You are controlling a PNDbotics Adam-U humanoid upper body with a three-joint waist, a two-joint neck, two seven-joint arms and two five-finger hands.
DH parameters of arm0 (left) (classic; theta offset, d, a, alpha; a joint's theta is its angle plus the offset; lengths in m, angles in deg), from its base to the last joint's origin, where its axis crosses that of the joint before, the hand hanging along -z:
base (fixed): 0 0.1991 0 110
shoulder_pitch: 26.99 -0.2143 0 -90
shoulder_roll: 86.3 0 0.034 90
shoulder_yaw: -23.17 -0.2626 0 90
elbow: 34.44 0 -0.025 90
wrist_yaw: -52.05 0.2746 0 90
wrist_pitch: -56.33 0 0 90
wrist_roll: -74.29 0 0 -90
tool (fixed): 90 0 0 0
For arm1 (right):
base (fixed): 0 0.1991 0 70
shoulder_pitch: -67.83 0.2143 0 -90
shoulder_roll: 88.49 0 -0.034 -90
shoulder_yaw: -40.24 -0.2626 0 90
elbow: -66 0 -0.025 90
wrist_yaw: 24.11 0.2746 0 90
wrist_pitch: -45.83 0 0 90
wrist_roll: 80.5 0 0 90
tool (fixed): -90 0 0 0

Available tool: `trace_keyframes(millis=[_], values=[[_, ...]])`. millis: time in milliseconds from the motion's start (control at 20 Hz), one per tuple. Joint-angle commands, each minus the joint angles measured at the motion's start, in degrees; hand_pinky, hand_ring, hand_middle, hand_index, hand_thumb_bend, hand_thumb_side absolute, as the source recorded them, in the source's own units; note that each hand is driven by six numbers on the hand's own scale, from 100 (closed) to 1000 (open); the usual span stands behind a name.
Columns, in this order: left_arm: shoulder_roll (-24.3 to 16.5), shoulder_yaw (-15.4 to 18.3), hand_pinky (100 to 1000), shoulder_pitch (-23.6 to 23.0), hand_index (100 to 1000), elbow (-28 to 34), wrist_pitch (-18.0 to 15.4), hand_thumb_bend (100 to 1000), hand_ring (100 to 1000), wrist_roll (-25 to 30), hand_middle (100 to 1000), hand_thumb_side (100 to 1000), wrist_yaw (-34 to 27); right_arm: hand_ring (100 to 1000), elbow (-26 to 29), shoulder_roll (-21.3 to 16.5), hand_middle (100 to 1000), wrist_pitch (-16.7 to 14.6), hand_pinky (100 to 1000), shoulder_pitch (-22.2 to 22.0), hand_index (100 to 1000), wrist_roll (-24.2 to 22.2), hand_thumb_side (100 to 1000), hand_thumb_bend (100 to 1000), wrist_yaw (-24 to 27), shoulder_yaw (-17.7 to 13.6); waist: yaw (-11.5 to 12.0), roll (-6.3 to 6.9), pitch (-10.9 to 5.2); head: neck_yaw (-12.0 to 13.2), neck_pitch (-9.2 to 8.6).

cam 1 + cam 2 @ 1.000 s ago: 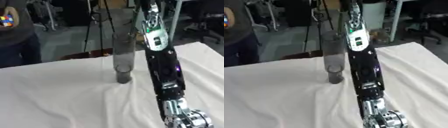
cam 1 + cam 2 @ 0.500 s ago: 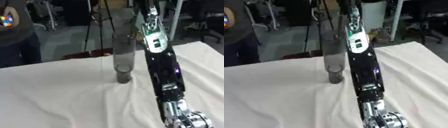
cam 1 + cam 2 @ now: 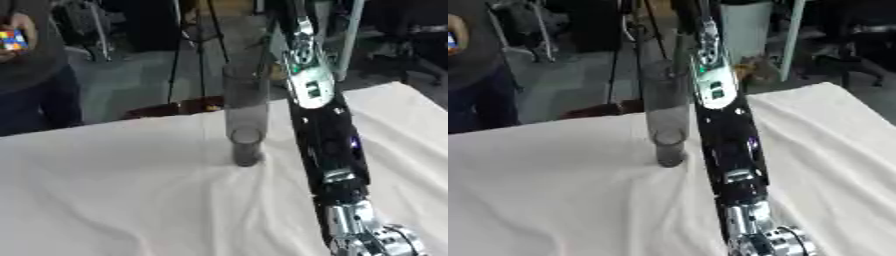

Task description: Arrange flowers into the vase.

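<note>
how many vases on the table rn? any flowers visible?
1 vase: tall, smoky glass, upright on the white tablecloth, just left of the robot's raised right arm. 0 flowers visible; the arm reaches past the top edge, so one could be out of view.

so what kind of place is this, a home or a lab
Probably a lab or workshop: a tripod and office chairs stand on a grey floor behind the table, which is draped in white cloth, with only a tall grey vase beside the robot's arm.

obstacle: right arm [image 3: 325, 135] just right of vase [image 3: 245, 117] | free: cloth [image 3: 105, 190] left, seemingly open
</note>
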Motion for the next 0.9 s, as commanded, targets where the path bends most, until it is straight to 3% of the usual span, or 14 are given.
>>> trace_keyframes(millis=[50,500,550,900], values=[[-0.69,0.18,508,0.54,721,0.8,-0.09,312,688,0.08,613,797,-0.02,118,-0.01,-1.29,100,-0.5,100,0.97,196,-0.62,1000,215,-1.31,-0.08,-0.14,0.27,-0.02,0.15,0.0],[-0.67,0.2,508,0.49,721,0.75,-0.14,312,688,0.1,613,798,-0.01,136,-0.81,-1.26,100,-1.3,100,0.81,204,-0.93,1000,231,-2.44,-0.14,-0.32,0.2,-0.01,0.16,0.09],[-0.66,0.2,508,0.49,721,0.75,-0.15,311,688,0.1,613,800,-0.01,173,-1.07,-1.29,100,-1.38,100,0.67,227,-1.1,1000,278,-2.63,0.07,-0.4,0.13,0.02,0.2,0.19],[-0.6,0.25,508,0.49,721,0.75,-0.19,311,688,0.03,613,801,0.03,184,-3.64,-1.52,100,-3.64,100,0.63,232,-2.88,1000,313,-5.17,0.45,-0.71,-0.15,0.03,0.28,0.48]])
